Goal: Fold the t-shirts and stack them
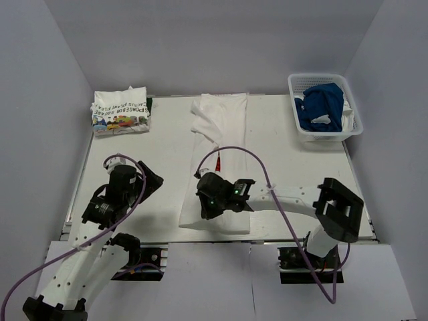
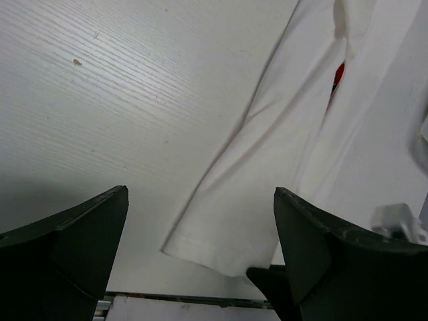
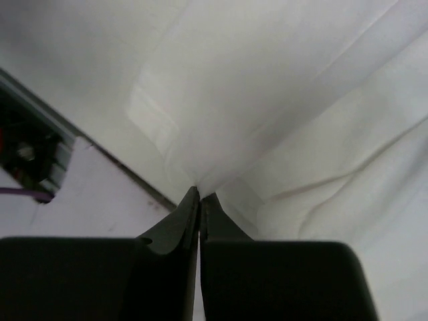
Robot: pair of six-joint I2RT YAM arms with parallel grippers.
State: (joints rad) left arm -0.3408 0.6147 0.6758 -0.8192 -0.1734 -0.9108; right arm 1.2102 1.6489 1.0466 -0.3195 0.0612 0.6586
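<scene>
Your right gripper [image 3: 198, 200] has its fingers pressed together on the near hem of the white tee [image 1: 221, 127]. The tee lies as a long folded strip down mid-table [image 1: 160, 160], with a sliver of red in the fold. Your left gripper [image 2: 200, 194] hangs spread wide and empty, just left of the strip. Cartoon-print tee [image 1: 120, 112]: folded, far-left corner. Blue tee [image 1: 321, 103]: heaped in the white basket [image 1: 317, 75], far right.

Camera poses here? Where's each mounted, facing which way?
Top external: above and behind the bases, looking down at the table; left arm and right arm show.
Left wrist: on the left arm, facing table and white t-shirt hem; left hand open.
Right wrist: on the right arm, close over the shirt; right hand shut on it.
Shared: all see that shirt.
</scene>
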